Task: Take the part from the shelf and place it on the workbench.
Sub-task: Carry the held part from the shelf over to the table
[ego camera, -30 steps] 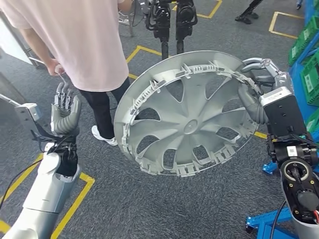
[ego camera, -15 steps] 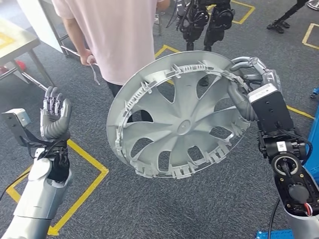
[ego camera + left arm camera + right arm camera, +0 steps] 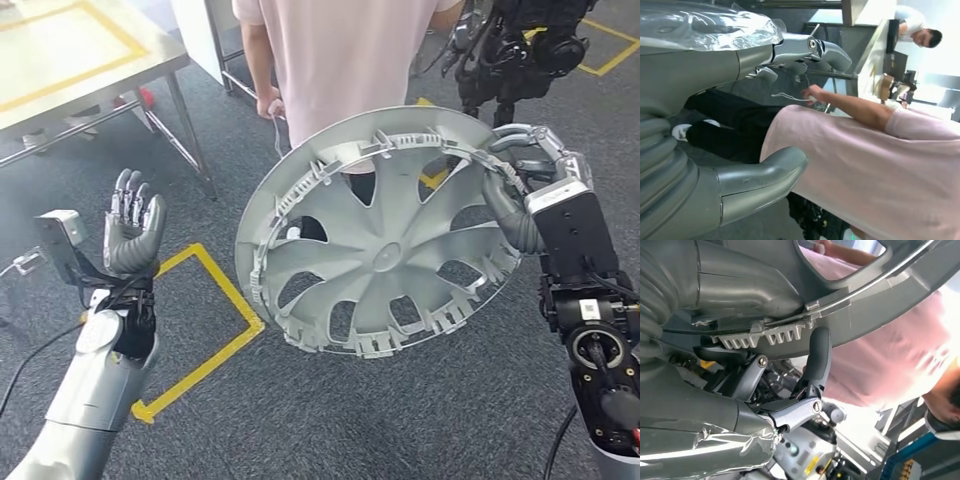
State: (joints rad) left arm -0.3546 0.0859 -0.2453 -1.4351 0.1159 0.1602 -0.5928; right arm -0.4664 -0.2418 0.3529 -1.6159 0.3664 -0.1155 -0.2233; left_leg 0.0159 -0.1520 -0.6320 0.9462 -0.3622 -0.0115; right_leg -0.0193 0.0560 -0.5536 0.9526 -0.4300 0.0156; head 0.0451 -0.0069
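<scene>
Grey carpet floor (image 3: 392,420) spreads underfoot, marked with yellow tape lines (image 3: 219,300) that form a corner just ahead of the left arm. Up at the far left stands a metal table (image 3: 90,60), pale top with a yellow border, its slanted legs coming down onto the carpet. A person in a pink shirt (image 3: 347,60) stands close in front, between the table and a dark robot (image 3: 528,50) parked at the far right.

The right hand (image 3: 521,175) grips the wheel cover (image 3: 377,240) by its rim, thumb on the inner face and fingers (image 3: 817,360) hooked over the outer edge. The silver cover hangs in the air, tilted, inner ribbed side toward the camera, well above the floor and well apart from the table. Its upper edge overlaps the person's shirt in the head view; how near they really are, I cannot tell.

The left hand (image 3: 132,225) is raised, palm up, fingers apart, holding nothing. Between it and the cover's near edge lies open carpet, and more open carpet runs below the cover.
</scene>
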